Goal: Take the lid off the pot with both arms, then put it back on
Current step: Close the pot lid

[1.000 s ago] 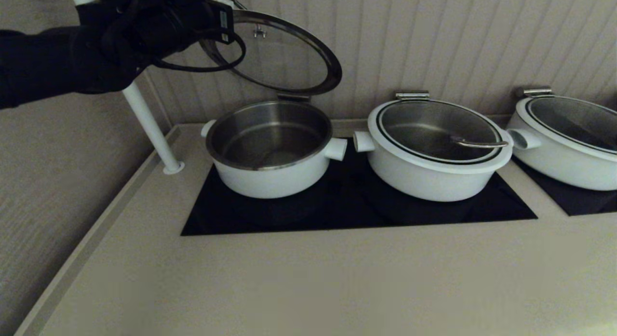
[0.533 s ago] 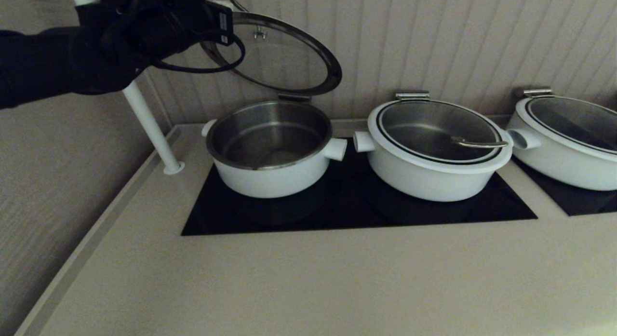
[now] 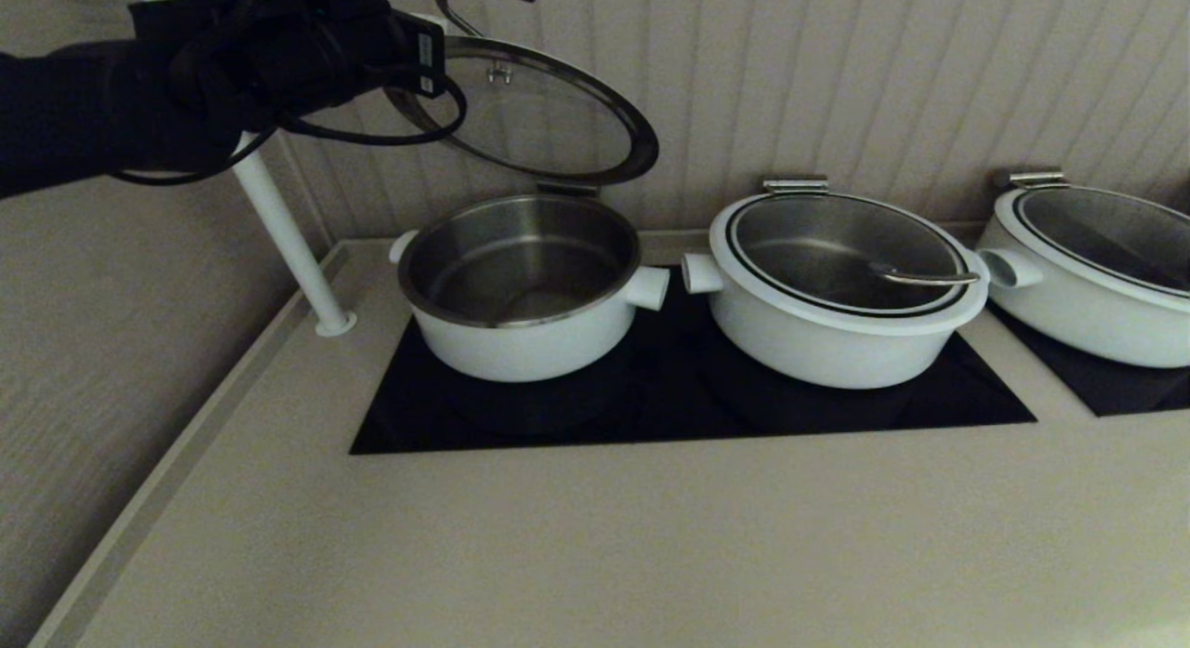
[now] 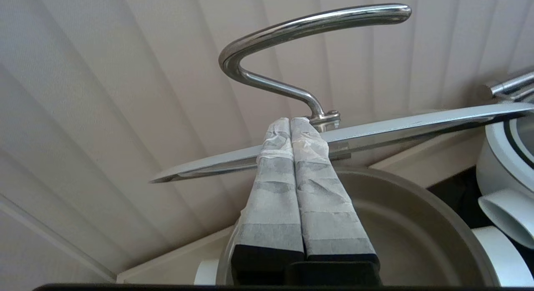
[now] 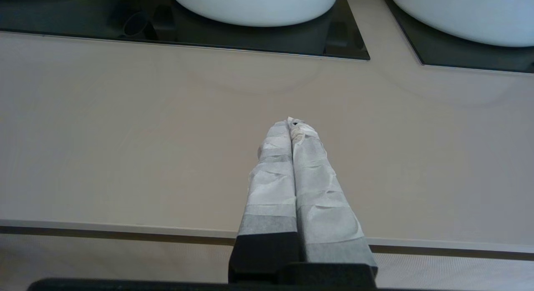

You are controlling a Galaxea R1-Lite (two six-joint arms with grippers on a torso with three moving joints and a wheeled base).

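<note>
My right gripper (image 5: pixel 292 123) sits in the lower middle of the frame, its two tape-wrapped fingers (image 5: pixel 271 186) pressed together along their whole length with nothing between them. The tips hang over a bare stretch of the beige bench (image 5: pixel 125 128), and I cannot tell whether they touch it. The bench's front edge runs across the bottom of the frame. Along the top edge, at centre, is the rounded white underside of a pot (image 5: pixel 254 5) standing on a black glass panel (image 5: pixel 200 36). At the upper right, a second white pot (image 5: pixel 467 13) stands on a separate black panel (image 5: pixel 471 59), with a strip of bench between the two panels.
</note>
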